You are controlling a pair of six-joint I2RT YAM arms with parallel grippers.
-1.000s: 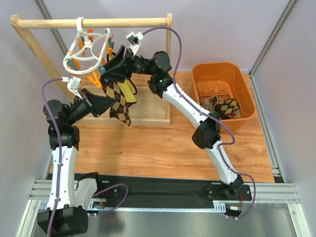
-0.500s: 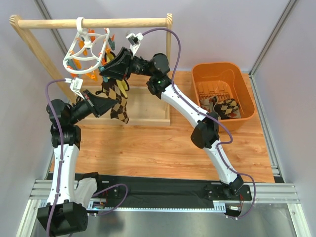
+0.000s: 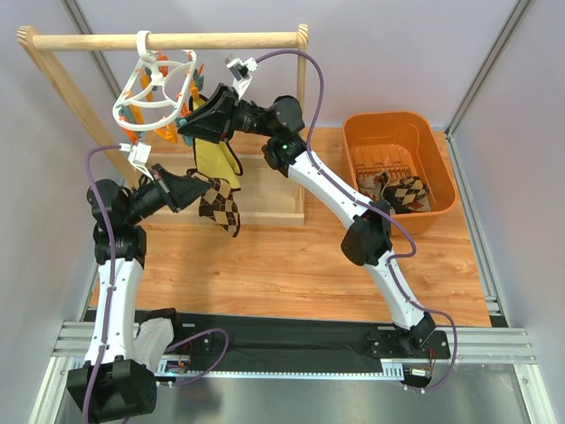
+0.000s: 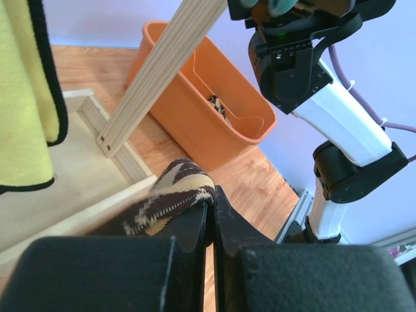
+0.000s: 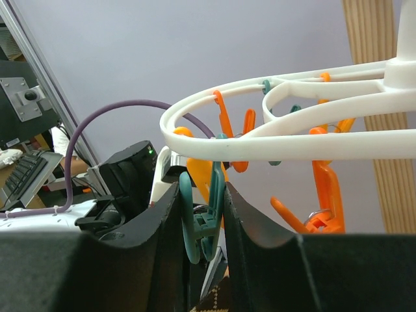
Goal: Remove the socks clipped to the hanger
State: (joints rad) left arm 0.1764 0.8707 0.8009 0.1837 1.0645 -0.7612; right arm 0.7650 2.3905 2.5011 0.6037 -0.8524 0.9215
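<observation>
An argyle sock [image 3: 221, 208] is held in the fully closed left tool [image 3: 194, 189]. It hangs from that tool below and apart from the hanger [image 3: 150, 88], over the tabletop [image 3: 291, 256]. In the left wrist view its folded end is seen squeezed between the fingertips [image 4: 195, 221]. The hanger is hooked over a wooden rail [image 3: 177, 41]. The right tool [image 5: 200, 188] is closed on a teal clip [image 5: 195, 227] under the hanger's white rim, with one finger pressed to each side of it. A yellow cloth [image 3: 214, 157] edged in black hangs just below that tool; what holds it cannot be told. More argyle socks [image 3: 408, 190] are seen lying in an orange bin [image 3: 388, 116] at the right of the tabletop.
</observation>
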